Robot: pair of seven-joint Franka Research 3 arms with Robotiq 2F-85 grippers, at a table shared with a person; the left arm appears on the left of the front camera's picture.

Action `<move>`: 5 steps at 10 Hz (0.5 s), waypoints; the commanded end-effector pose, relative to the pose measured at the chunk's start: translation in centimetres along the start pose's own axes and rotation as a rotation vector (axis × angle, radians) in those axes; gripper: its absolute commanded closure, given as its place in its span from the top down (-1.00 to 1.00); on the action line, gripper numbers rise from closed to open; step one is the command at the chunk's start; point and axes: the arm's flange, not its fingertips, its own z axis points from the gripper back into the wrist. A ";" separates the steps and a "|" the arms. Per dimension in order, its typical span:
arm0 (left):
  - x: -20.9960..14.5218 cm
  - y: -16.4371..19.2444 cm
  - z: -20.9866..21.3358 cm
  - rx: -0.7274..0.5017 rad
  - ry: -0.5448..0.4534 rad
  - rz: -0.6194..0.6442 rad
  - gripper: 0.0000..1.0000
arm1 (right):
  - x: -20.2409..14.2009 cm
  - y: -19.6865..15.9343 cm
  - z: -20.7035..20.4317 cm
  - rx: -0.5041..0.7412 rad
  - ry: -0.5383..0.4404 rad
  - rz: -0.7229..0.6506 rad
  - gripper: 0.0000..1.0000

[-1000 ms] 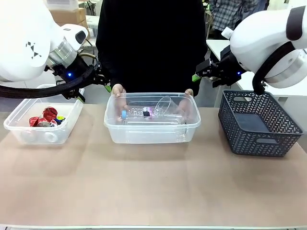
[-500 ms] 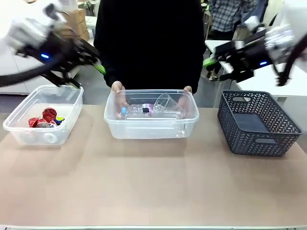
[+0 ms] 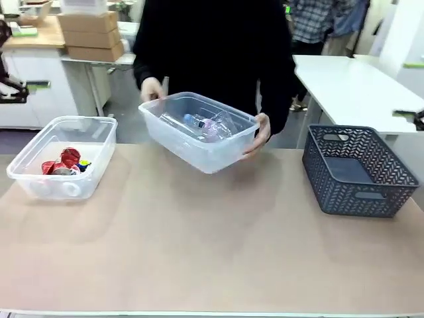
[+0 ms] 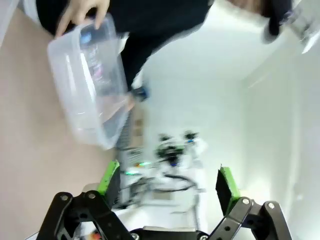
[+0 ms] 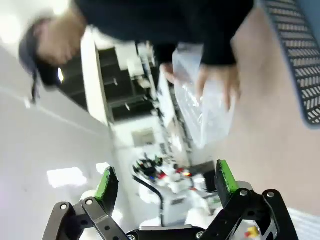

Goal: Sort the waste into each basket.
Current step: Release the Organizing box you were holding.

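Clear tub [image 3: 199, 142] holding bottles [image 3: 202, 124], person-lifted

A person in a black top [image 3: 212, 46] holds a clear, see-through tub [image 3: 199, 132] containing clear bottles [image 3: 199, 123] with a blue cap and a pink-purple label. A second clear tub [image 3: 63, 159] on the tan table [image 3: 212, 252] holds red cans [image 3: 65, 161] printed with spots of yellow and blue. At the right sits a dark blue-grey basket [image 3: 358, 172] with a herringbone lattice pattern, and both wrist views show black gripper fingers with bright green pads [image 4: 109, 176].
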 end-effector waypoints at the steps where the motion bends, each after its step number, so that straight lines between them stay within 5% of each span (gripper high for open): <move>1: -1.8 -1.1 -2.4 0.145 0.069 -0.087 1.00 | -1.8 1.9 -0.5 -0.022 0.043 0.153 1.00; 5: -1.8 -1.1 -2.4 0.145 0.069 -0.087 1.00 | -1.8 1.9 -0.5 -0.022 0.043 0.153 1.00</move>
